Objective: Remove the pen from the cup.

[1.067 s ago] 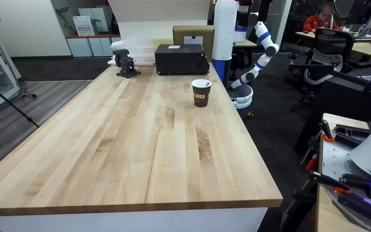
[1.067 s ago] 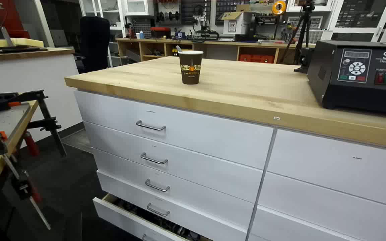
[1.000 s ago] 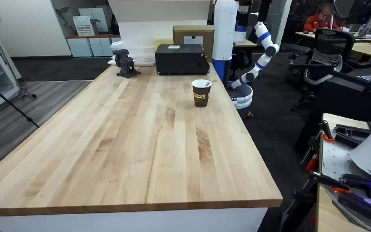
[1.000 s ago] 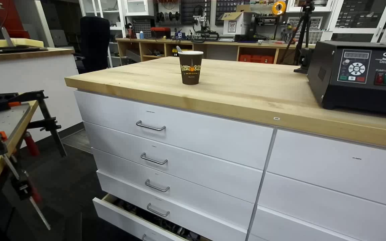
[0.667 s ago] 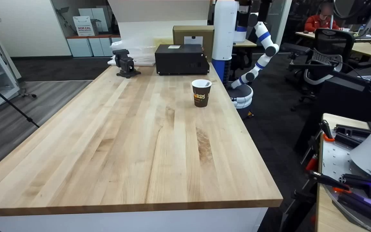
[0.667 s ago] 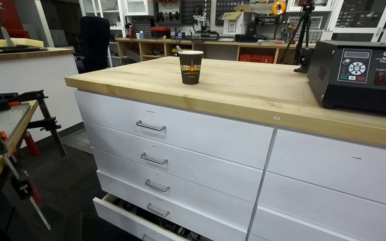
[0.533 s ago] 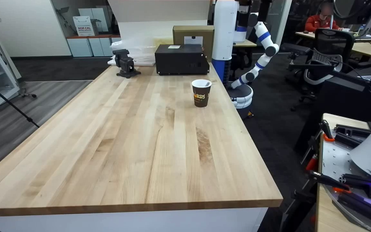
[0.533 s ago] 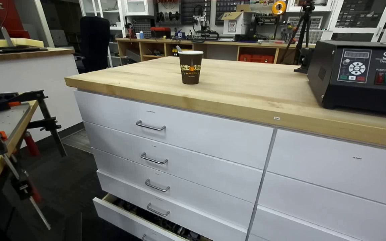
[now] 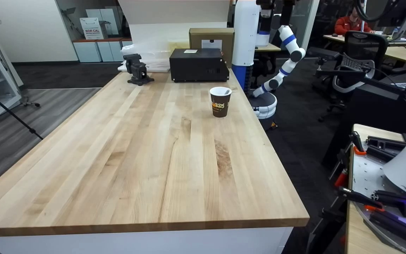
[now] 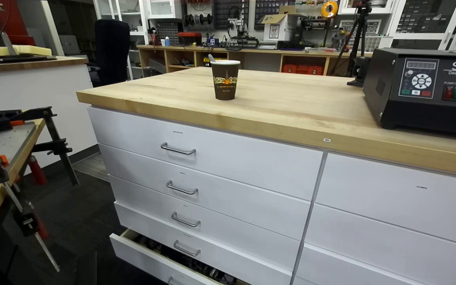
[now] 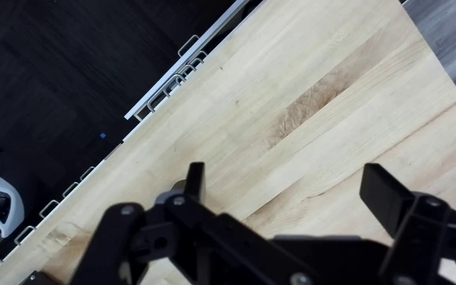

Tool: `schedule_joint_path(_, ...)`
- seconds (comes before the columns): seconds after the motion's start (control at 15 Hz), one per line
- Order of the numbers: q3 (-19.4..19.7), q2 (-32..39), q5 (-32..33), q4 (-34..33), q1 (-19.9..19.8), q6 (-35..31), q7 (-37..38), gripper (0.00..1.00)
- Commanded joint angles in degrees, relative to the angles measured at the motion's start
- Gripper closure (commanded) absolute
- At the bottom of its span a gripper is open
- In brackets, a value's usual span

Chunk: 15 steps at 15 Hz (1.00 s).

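The cup [image 9: 220, 104] is dark brown with a white rim and stands upright on the wooden table, near its drawer-side edge. It also stands there in the other exterior picture [image 10: 225, 81]. The pen leans inside it; only a grey end shows above the rim [image 10: 211, 57] and inside the mouth [image 9: 227, 91]. My gripper [image 11: 284, 168] is open and empty, above the table in the wrist view. A small brown piece, apparently the cup [image 11: 178, 185], shows behind its left finger; the pen is hidden there. Dark parts resembling the fingers hang from the top edge in an exterior view.
A black control box [image 9: 199, 65] and a small black vise [image 9: 138, 70] stand at the table's far end. A lower drawer [image 10: 160, 257] is partly open. A side table [image 10: 14, 146] with clamps is beside the wooden table.
In an exterior view, the dark finger-like parts at the top edge have stayed at about the same height, and a cable at the top right has shifted. The cup and pen have not moved.
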<state>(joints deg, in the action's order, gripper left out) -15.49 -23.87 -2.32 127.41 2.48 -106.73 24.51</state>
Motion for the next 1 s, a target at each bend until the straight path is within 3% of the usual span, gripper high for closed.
schedule_joint_path(0.0,3.31,4.24,3.09,-3.35,-0.48,0.29,-4.32,0.00)
schedule_joint_path(0.4,8.93,14.23,7.68,-10.12,-1.06,-3.48,-14.96,0.00)
schedule_joint_path(0.93,12.45,28.21,5.33,-15.90,-1.09,-3.06,-17.53,0.00)
